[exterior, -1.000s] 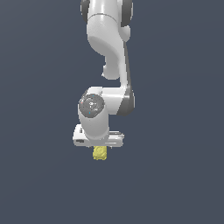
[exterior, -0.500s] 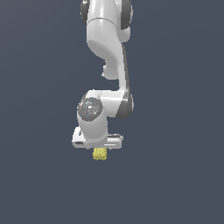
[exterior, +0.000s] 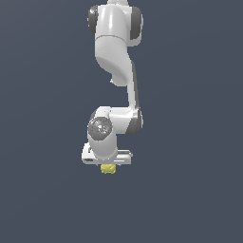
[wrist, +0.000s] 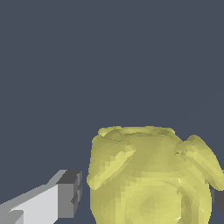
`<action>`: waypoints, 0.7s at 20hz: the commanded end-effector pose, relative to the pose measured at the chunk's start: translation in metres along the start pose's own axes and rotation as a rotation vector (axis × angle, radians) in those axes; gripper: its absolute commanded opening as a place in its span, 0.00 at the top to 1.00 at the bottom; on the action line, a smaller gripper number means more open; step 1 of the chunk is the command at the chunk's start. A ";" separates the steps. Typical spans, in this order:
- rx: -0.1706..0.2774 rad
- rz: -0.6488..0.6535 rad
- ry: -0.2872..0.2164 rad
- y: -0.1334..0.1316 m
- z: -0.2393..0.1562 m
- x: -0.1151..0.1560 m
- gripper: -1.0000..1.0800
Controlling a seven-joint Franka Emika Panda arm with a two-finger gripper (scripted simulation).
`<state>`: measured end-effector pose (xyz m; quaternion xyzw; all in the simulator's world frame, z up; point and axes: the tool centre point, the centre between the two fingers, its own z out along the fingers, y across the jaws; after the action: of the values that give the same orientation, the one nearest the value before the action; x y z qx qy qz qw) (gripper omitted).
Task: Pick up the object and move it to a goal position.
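Hanging from the top of the exterior view, the white arm (exterior: 115, 52) bends down through a grey-capped joint to the gripper (exterior: 108, 167), whose wide pale body sits crosswise just above the block (exterior: 108, 169); the block, pale yellow and lumpy, shows directly under the middle of that body, touching it from below as far as this view tells, and is much narrower than the body; nothing but flat dark blue-grey surrounds arm and block, so no surface under the block can be made out. Seen from the wrist, the block (wrist: 148, 175) fills the lower part of the frame, roughly square with rounded corners, a raised rim along its far edge, lumpy ridges on both sides and a faint round relief on its near face; one finger (wrist: 65, 197), white with a dark grey pad, stands just beside the block on one side, its pad very near the block's surface; on the opposite side only a sliver of dark pad (wrist: 218, 200) shows at the frame's edge, against the block; the jaws thus stand open around the block, one on each side, not yet gripping it, with a gap showing on the first side.
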<state>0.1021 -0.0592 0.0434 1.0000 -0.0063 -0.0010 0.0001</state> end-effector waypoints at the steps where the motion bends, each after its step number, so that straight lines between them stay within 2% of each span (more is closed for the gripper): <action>1: 0.000 0.000 0.002 0.000 0.005 0.001 0.04; 5: 0.000 0.000 0.002 0.000 0.004 0.002 0.04; 6: 0.000 0.000 0.002 0.000 0.004 0.002 1.00; 14: 0.000 0.000 0.002 0.000 0.004 0.002 1.00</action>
<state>0.1039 -0.0594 0.0390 1.0000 -0.0063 -0.0004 0.0001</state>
